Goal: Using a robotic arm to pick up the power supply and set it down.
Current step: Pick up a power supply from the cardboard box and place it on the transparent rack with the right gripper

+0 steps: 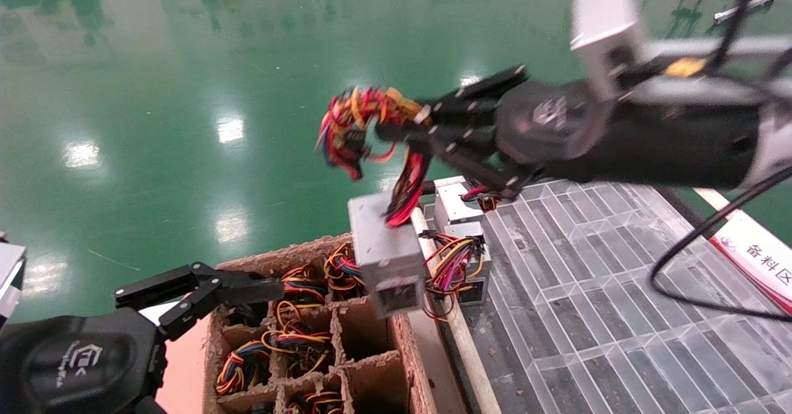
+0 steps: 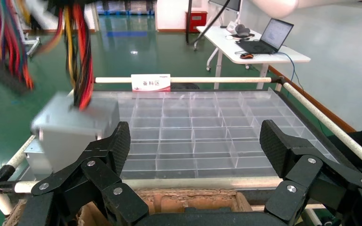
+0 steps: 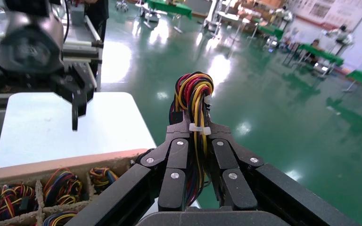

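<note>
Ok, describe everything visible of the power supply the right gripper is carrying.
The power supply is a silver-grey metal box with a dark socket panel on its lower end. It hangs tilted in the air over the cardboard box edge, dangling by its red, yellow and black wires, which the right gripper pinches shut. Nothing else touches it.

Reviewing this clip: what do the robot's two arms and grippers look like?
Both grippers are black with rounded housings bearing a white logo, and jointed link fingers with silver pins. The right gripper has a grey box at its wrist and a black cable along a white forearm. The left gripper shows ribbed black pads.
</note>
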Controlling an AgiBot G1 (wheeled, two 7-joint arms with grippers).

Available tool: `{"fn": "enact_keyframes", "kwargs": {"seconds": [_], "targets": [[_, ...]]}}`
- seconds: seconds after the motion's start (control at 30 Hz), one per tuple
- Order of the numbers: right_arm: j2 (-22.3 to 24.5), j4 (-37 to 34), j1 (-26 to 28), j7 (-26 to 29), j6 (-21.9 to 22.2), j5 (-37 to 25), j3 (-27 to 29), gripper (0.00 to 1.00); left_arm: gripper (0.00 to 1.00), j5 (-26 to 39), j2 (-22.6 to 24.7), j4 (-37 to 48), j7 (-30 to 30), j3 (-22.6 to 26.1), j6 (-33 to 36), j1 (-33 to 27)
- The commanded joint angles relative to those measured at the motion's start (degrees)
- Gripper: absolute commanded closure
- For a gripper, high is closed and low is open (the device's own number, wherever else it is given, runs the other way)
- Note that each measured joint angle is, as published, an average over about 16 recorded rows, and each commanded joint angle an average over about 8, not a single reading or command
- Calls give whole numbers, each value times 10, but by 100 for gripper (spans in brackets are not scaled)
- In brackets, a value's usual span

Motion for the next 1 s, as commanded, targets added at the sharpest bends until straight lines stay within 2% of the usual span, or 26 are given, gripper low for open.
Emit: {"fn": "enact_keyframes", "kwargs": {"seconds": [0.03,0.2,0.53,0.73,1.0], "targets": [[11,-2,14,0,-11,6,6,100,0,0,0,0,0,0,0,0],[54,3,20,7,-19,3,3,100,0,0,0,0,0,0,0,0],[119,42,-7,16,-8,-29,-20,100,0,0,0,0,0,0,0,0],[123,59,-18,16,4,-63,-38,100,0,0,0,0,0,0,0,0],[95,57,-22,1,18,-104,-63,100,0,0,0,0,0,0,0,0]]}}
